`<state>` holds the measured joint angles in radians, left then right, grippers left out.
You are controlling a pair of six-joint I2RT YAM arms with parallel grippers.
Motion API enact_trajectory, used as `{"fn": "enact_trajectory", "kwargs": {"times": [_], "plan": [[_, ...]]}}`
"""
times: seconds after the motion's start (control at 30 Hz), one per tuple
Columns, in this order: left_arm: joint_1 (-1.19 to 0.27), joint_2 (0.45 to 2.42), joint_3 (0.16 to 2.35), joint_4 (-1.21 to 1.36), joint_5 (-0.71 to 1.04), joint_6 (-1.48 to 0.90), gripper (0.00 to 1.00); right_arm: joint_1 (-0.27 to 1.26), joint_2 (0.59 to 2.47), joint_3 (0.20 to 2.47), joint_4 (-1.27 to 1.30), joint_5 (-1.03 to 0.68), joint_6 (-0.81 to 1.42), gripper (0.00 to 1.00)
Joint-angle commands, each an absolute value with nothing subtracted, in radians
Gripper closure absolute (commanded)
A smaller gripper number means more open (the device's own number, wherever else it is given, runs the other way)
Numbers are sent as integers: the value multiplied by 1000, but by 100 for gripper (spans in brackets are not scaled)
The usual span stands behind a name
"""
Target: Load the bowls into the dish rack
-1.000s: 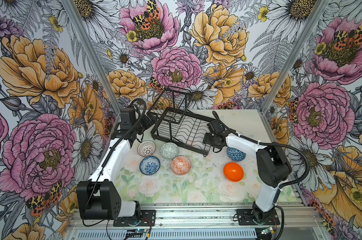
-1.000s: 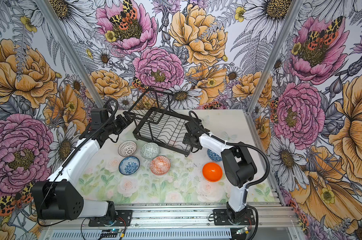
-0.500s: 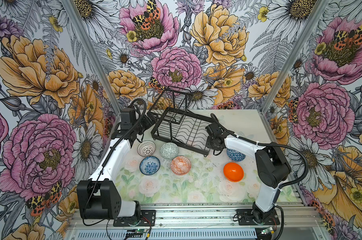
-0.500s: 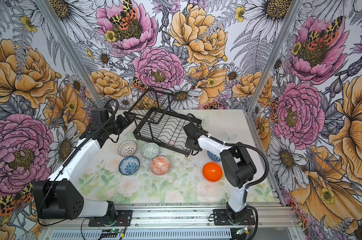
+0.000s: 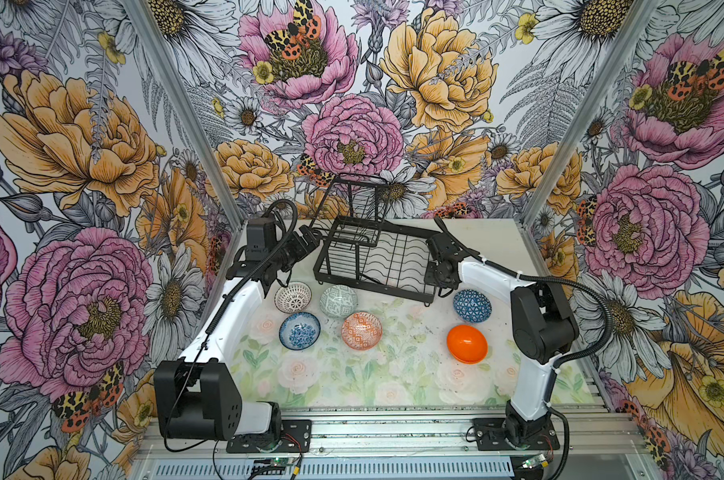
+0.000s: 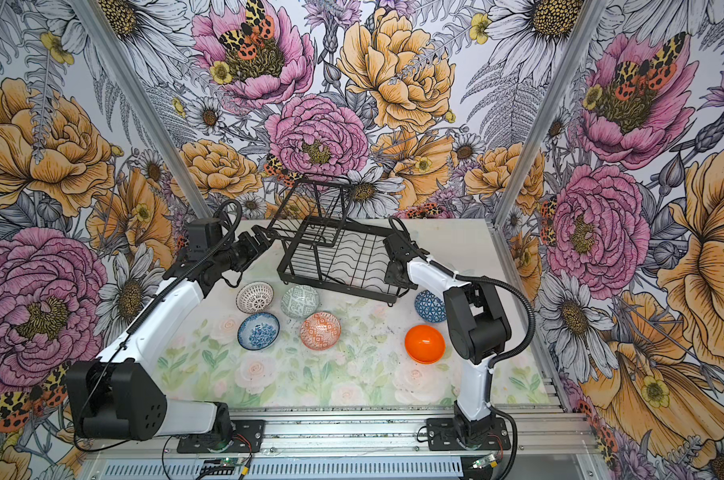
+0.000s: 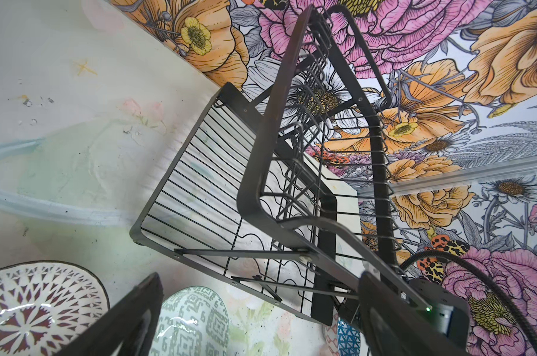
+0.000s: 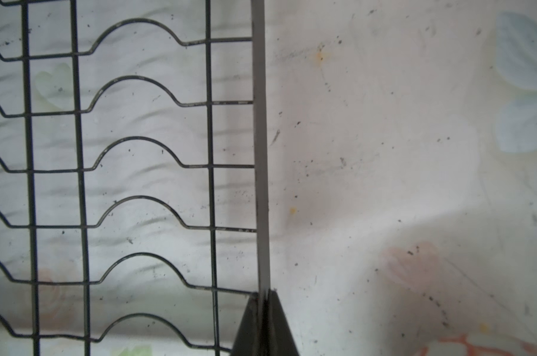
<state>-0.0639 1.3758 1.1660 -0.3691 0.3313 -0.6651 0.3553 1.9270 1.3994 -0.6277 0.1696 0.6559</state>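
The black wire dish rack (image 5: 376, 262) (image 6: 343, 257) stands at the back of the table with nothing in it. My right gripper (image 5: 433, 259) (image 8: 264, 296) is shut on the flat rim of the rack's (image 8: 107, 154) right end. My left gripper (image 5: 310, 239) (image 7: 261, 314) hangs open beside the left corner of the rack's (image 7: 230, 185) raised basket and touches nothing. In front of the rack lie the dark-and-white bowl (image 5: 293, 297), grey-green bowl (image 5: 338, 301), blue-speckled bowl (image 5: 299, 331) and orange-white bowl (image 5: 361, 331). The blue-triangle bowl (image 5: 472, 305) and plain orange bowl (image 5: 466, 343) sit right.
Flowered walls close in the table (image 5: 352, 382) at the back and both sides. The right arm's elbow (image 5: 538, 320) stands just right of the blue-triangle and orange bowls. The left arm (image 5: 235, 307) runs along the left edge.
My right gripper has closed from open onto the rack's right rim. The left arm and the bowls have stayed where they were.
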Motion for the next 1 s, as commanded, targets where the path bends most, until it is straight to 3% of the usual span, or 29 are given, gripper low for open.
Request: {"fn": "enact_trajectory", "kwargs": {"times": [0.0, 0.4, 0.7, 0.97], "plan": [[-72, 1344, 1158, -391, 327, -697, 1, 318, 1976, 1459, -637, 250, 513, 96], [-66, 1233, 999, -500, 199, -834, 1, 276, 2103, 1630, -637, 345, 198, 100], [-64, 1260, 982, -586, 137, -864, 1, 277, 2166, 1722, -635, 405, 111, 94], [-62, 1234, 980, -658, -42, -808, 1, 278, 2019, 1646, -637, 401, 218, 35]]}}
